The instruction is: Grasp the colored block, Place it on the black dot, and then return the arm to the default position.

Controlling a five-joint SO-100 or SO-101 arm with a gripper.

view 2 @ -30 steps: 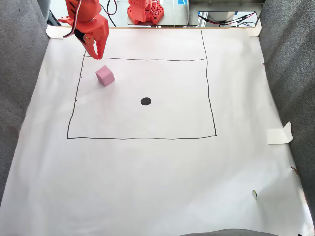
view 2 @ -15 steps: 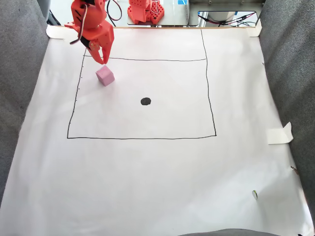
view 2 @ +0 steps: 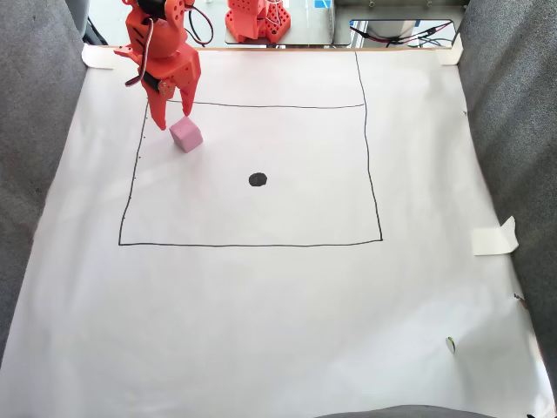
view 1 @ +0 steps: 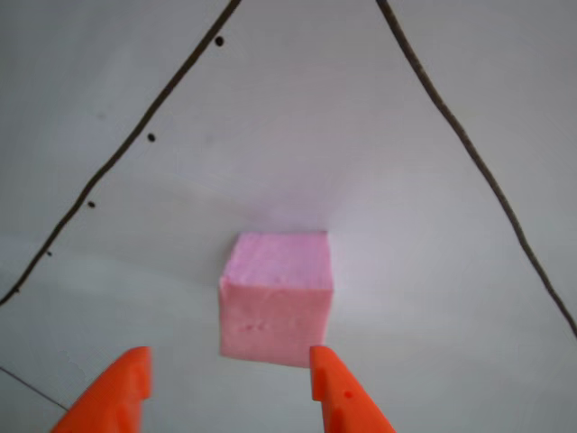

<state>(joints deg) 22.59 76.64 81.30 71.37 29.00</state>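
Since the earlier frames the bright orange two-fingered plastic hand (view 2: pixel 175 122) had dropped from above the drawn top line down towards the paper, its tips now just beside the small pale pink foam cube (view 2: pixel 185 135), which had not shifted. The fingers stood apart, clamped on nothing.

As for progress, the task was barely begun — the cube lay inside the drawn rectangle near its upper left corner in the fixed view, well apart from the small solid black ink dot (view 2: pixel 258 179) at the rectangle's middle. The grasp, the carry to the dot and the return of the arm all seemed yet to come.

The other view gave what the fixed one could not: the hand (view 1: pixel 230 383) entered from the bottom edge, and the cube (view 1: pixel 275 298) sat ahead of the tips and a little right of the midpoint between them, so that the right tip overlapped the cube's lower right corner while the left tip stood clear — whether anything touched I could not tell. The fixed view alone showed the dot, the edges of the white paper sheet (view 2: pixel 278 331) over the desk and the grey fabric at its sides.
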